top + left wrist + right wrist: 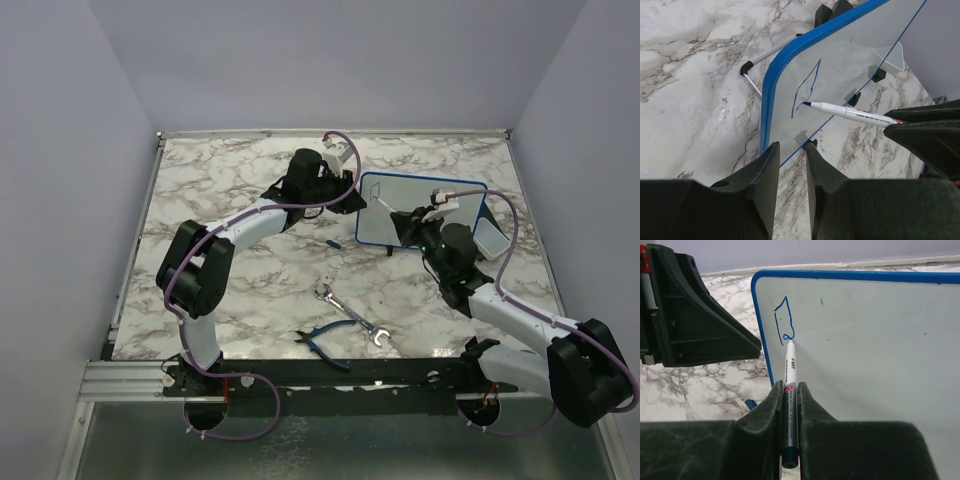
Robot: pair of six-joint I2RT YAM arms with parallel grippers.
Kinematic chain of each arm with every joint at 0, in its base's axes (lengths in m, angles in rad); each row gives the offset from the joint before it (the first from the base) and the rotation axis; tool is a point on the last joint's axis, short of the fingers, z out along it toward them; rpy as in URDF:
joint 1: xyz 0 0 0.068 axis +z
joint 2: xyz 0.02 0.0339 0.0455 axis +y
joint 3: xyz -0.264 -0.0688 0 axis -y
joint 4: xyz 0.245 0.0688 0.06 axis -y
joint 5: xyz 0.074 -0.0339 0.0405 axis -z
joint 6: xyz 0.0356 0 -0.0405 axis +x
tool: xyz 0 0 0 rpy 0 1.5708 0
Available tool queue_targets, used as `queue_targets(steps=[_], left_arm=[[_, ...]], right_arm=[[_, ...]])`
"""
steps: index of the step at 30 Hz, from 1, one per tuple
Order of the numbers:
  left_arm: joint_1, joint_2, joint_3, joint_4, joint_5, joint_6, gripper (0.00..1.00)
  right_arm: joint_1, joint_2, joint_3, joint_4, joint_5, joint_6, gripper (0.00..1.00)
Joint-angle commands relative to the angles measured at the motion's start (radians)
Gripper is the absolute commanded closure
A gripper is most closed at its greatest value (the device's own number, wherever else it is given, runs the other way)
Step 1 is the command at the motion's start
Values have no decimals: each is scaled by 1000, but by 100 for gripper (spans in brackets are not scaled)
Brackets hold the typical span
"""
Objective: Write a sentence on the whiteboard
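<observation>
Nearest, the right hand (788,385) is clamped tight on a marker (790,365) whose tip touches the whiteboard (865,340) beside a blue scrawl (782,320) near its left edge, the whiteboard propped tilted on the bench (230,180), and at that edge the left hand (790,150) has its fingers (765,170) narrowly apart, grip unclear.

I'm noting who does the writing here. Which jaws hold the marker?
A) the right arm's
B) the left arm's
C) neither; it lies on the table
A: in the right wrist view the marker sits clamped between the right arm's jaws, with its tip at the whiteboard. In the left wrist view the left arm's jaws hold no marker.
</observation>
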Motion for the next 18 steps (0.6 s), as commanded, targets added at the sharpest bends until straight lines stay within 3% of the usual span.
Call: queue_targets(steps=[1,11,18], left_arm=[[-4,2,22,0,11,17,72],[-4,-3,22,-3,9,20,72],[-1,-6,22,-12,-7,21,72]], right_arm=[[4,-18,-30,-35,63,3,99],[3,-25,-41,-38,69,3,99],[4,-84,-41,-47,-6,-10,99]])
